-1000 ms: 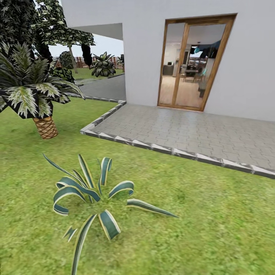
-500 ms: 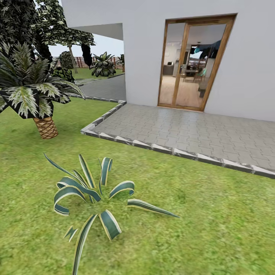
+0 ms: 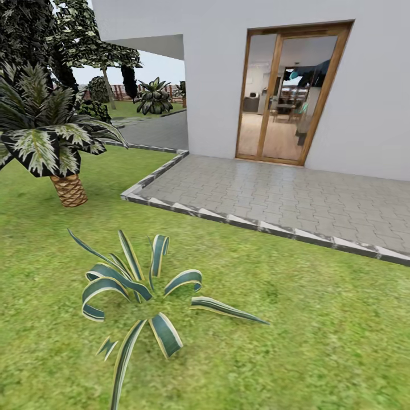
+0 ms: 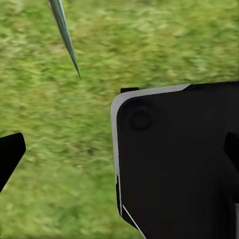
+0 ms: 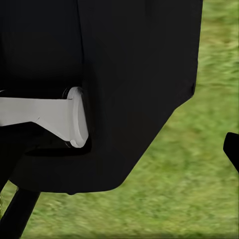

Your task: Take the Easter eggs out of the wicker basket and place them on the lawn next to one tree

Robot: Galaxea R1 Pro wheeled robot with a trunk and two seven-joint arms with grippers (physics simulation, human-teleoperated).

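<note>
The Easter eggs and the wicker basket are out of view. Bright green lawn (image 3: 296, 324) fills the lower half of the head view. In the left wrist view my left gripper (image 4: 119, 154) hangs over grass (image 4: 55, 149). Its black fingertips (image 4: 9, 154) sit far apart at the picture's two sides, open and empty, and a black part of the robot's body (image 4: 174, 169) lies between them. In the right wrist view my right gripper (image 5: 119, 149) shows one black fingertip (image 5: 232, 149) at the edge over grass. The other is lost against the black robot body (image 5: 134, 74).
A striped spiky plant (image 3: 136, 290) grows in the lawn just ahead on the left. A short palm (image 3: 68, 189) stands further left. Grey paving (image 3: 285, 193) with a stone kerb (image 3: 228, 219) lies before the white house and its glass door (image 3: 285, 97). Dark trees (image 3: 34, 34) and a fence (image 3: 121, 91) stand far back.
The whole head picture has slid a few pixels, so the camera crept slightly. Nothing in the scene has moved.
</note>
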